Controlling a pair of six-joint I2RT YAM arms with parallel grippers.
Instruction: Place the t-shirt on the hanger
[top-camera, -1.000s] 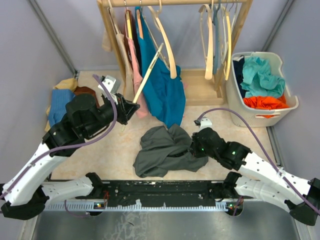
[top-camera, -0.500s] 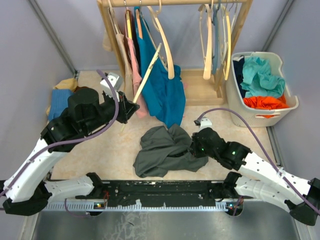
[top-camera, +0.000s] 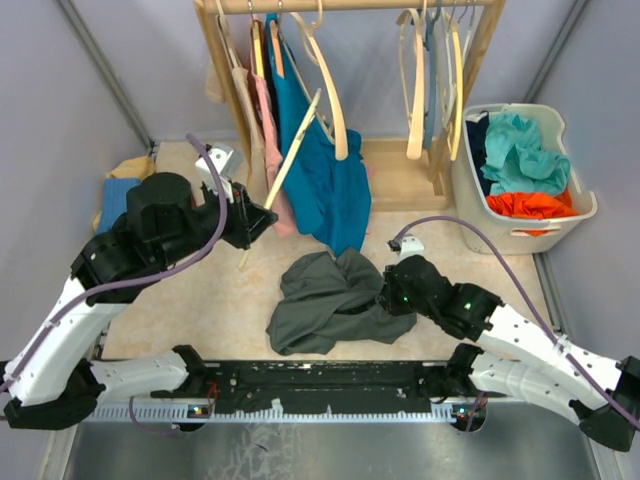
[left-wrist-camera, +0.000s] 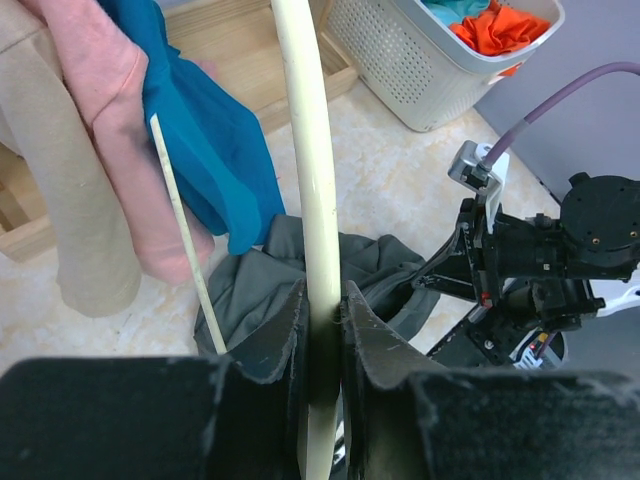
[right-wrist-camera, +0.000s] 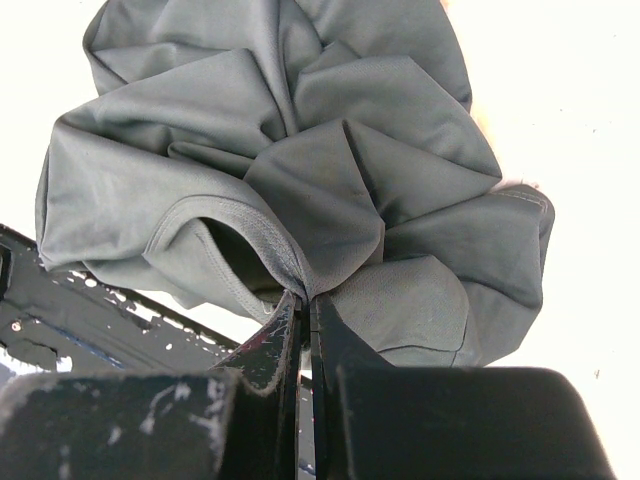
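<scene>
My left fingers (left-wrist-camera: 272, 335) pinch the hanger (left-wrist-camera: 308, 170), slanted upward; my right fingers (right-wrist-camera: 338, 352) pinch a banded edge of the t-shirt (right-wrist-camera: 330, 170), crumpled on the bench (top-camera: 220, 300). I should lift that opening wide, then thread one hanger arm in.

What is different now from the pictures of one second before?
The left arm has drawn slightly leftward and back, and the left gripper stays clamped on the hanger, which barely shifted. The right gripper stays shut on the t-shirt, crumpled where it was.
</scene>
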